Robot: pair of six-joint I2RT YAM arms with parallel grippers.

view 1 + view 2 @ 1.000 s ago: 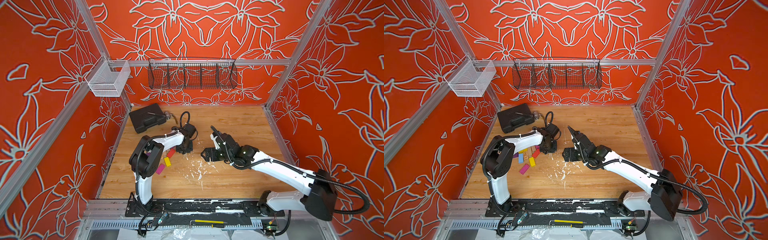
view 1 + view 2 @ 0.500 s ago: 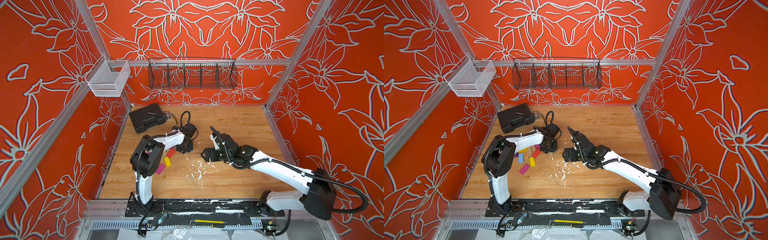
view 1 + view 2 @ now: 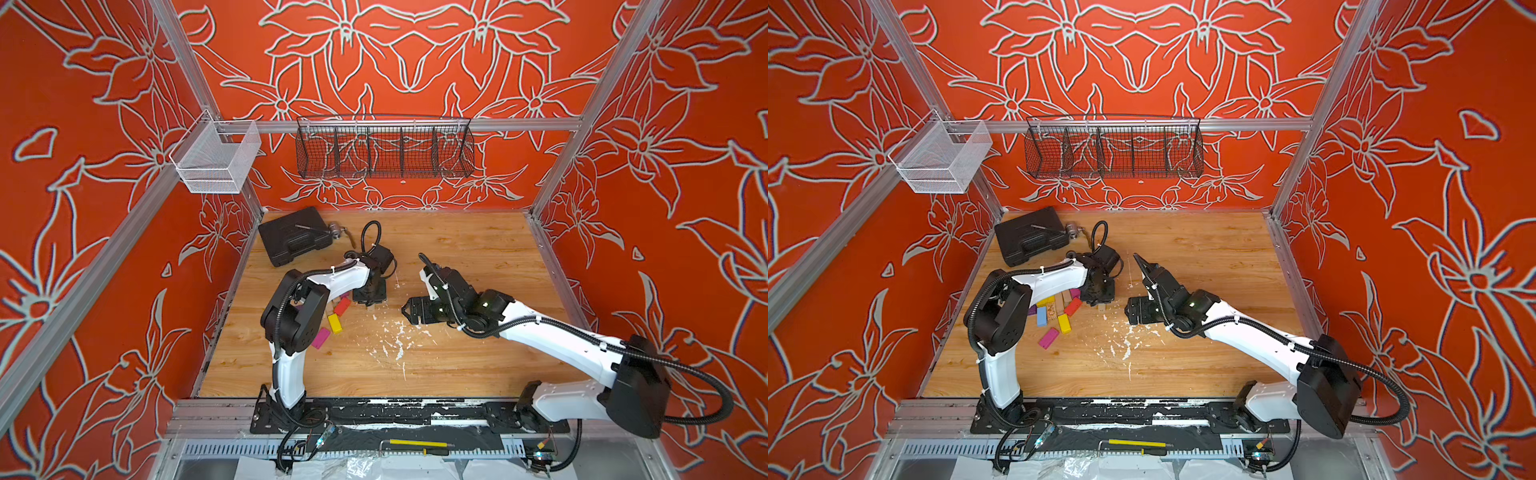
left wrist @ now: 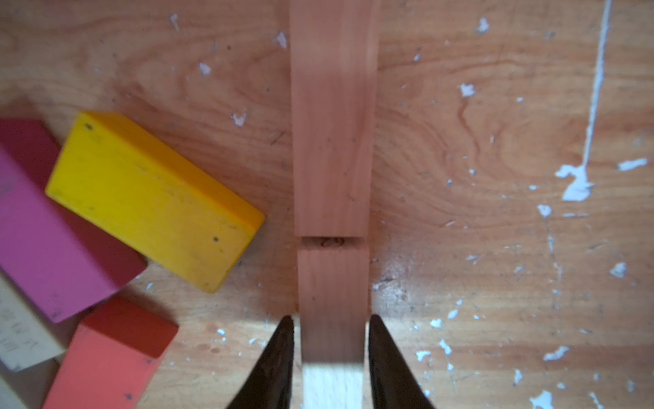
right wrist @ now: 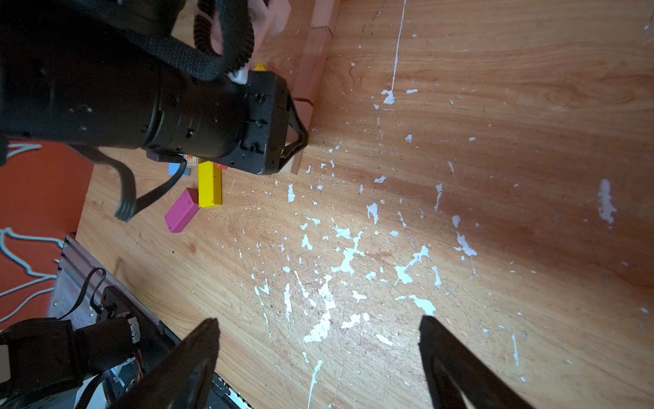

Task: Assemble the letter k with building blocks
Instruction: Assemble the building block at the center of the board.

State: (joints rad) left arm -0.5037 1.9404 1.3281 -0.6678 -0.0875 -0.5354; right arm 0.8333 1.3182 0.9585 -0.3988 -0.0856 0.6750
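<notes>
Three pale wood building blocks lie end to end on the table. My left gripper straddles the nearest one, jaws slightly open with a thin gap on each side. In both top views it points down just right of the loose pile. A yellow block, a magenta block and a red block lie beside it. My right gripper hangs wide open and empty over bare flecked table, a short way right of the left one.
The loose pile of yellow, magenta, blue and red blocks sits under the left forearm. A black case lies at the back left. White paint flecks mark the middle of the table. A wire basket and a mesh bin hang on the walls.
The left jaws have parted a little from the nearest pale block. Both arms stay almost where they were.
</notes>
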